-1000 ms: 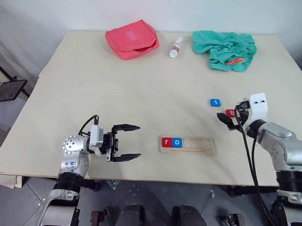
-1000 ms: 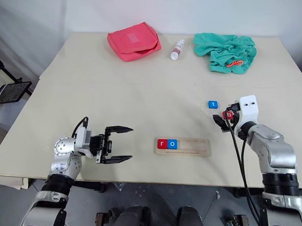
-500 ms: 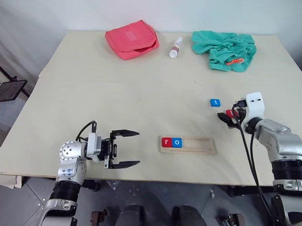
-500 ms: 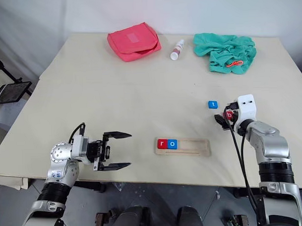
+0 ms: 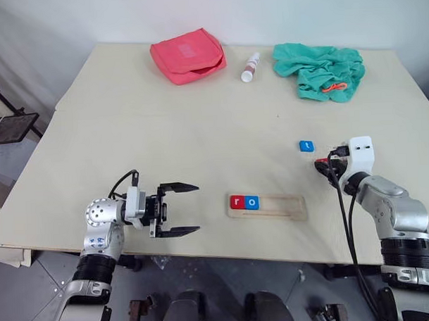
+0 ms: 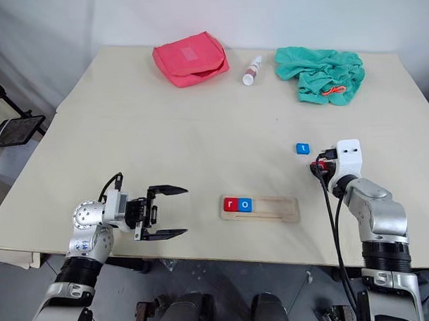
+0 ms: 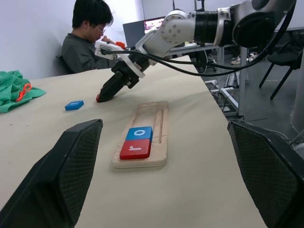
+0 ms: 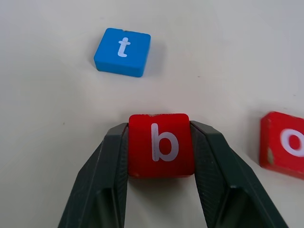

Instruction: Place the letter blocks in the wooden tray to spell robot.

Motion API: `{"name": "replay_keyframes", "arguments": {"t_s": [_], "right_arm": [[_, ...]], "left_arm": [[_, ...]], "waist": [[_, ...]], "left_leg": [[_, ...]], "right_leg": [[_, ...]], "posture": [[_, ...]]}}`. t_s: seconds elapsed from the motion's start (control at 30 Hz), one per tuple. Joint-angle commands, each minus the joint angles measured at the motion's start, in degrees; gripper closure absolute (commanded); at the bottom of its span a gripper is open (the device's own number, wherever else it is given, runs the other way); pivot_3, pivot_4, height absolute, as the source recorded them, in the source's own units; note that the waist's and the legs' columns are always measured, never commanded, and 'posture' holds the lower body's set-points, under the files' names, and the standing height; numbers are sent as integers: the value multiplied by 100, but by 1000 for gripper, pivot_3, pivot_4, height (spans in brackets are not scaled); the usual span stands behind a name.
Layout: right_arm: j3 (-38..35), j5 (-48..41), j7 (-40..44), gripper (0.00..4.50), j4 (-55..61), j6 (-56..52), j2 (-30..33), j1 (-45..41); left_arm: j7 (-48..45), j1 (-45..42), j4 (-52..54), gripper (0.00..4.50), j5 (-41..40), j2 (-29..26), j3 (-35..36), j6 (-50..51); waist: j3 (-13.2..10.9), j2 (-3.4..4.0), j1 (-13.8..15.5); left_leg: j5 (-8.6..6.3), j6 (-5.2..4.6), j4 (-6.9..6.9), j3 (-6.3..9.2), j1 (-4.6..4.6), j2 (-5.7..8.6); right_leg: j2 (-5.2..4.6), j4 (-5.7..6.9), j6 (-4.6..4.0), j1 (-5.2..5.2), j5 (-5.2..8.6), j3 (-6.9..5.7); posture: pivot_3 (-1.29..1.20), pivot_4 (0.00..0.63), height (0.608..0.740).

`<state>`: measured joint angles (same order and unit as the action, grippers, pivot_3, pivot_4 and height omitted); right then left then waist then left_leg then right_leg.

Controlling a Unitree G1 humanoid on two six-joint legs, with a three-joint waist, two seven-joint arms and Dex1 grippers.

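Note:
My right gripper (image 6: pixel 318 168) rests on the table at the right and is shut on the red "b" block (image 8: pixel 160 151), which sits squeezed between both fingers. Beside it lie the blue "t" block (image 8: pixel 122 51) and a red "o" block (image 8: pixel 285 145), both loose on the table. The wooden tray (image 5: pixel 281 206) lies near the front edge. A red "r" block (image 5: pixel 236 200) and a blue "o" block (image 5: pixel 252 201) sit at its left end. To the left of the tray my left gripper (image 5: pixel 179 209) hovers open, holding nothing and pointing toward the tray.
At the far edge of the table lie a pink pouch (image 5: pixel 187 56), a small white bottle (image 5: pixel 250 66) and a crumpled teal cloth (image 5: pixel 318 71). A person (image 7: pixel 90 40) sits beyond the table's right side.
My right gripper's fingers have closed from wide open onto the red "b" block. The tray, its two blocks and the "t" block have not moved.

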<state>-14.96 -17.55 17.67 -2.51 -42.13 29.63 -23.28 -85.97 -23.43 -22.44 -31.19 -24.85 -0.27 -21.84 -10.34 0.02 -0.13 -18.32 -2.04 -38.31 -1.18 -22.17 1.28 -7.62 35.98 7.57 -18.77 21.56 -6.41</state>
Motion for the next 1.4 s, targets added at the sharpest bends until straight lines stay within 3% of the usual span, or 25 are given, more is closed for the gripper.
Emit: {"name": "replay_keyframes", "arguments": {"t_s": [0.03, 0.3, 0.5, 0.77, 0.93, 1.07, 1.4], "right_arm": [[-387, -259, -363, 3028, 1355, -426, -164, 317], [-774, -562, -1236, 3028, 4134, -1622, -1118, 2089], [-904, -543, -1440, 3028, 4460, -1639, -1470, 2608], [-933, -532, -1482, 3028, 4338, -1477, -1549, 2698], [-900, -508, -1476, 1453, 4383, -1274, -1627, 2890], [-873, -600, -1205, 99, 4542, -1264, -1289, 2833], [-677, -765, 1051, 44, 3782, -883, 1251, 2772]], "left_arm": [[-389, -73, -143, 0, -79, 1, 85, -34], [-614, -352, -647, 0, -69, 16, 80, -138], [-653, -478, -760, 0, -86, 61, -6, -155], [-653, -551, -783, 0, -95, 49, -39, -135], [-653, -549, -747, 0, -97, 37, -27, -127], [-653, -543, -755, 0, -93, 14, -6, -134], [-619, -513, -712, 0, -81, 35, 14, -171]], "waist": [[0, 0, 3], [1, 2, 27], [1, 3, -8], [2, 3, 0], [2, 3, 0], [2, 3, -1], [1, 0, 9]], "left_leg": [[0, 0, 2, -1, 0, 0], [1, 3, 10, 23, -1, 3], [7, 4, 9, 5, 4, 9], [8, 6, 12, 7, 5, 7], [8, 6, 13, 9, 5, 7], [9, 4, 12, 7, 5, 10], [10, 2, 13, 6, 5, 6]], "right_leg": [[0, 0, 0, -2, 0, 0], [5, 7, 0, -1, 0, 21], [8, 2, 0, -2, 0, 27], [9, 3, 0, -3, 0, 30], [9, 3, 0, -3, 0, 30], [8, 3, 0, -3, 0, 30], [8, -7, 0, 3, 0, 27]], "posture": [[0, 150, 740], [0, 150, 740], [0, 150, 740], [0, 150, 740], [0, 150, 740], [0, 150, 740], [0, 150, 740]]}}
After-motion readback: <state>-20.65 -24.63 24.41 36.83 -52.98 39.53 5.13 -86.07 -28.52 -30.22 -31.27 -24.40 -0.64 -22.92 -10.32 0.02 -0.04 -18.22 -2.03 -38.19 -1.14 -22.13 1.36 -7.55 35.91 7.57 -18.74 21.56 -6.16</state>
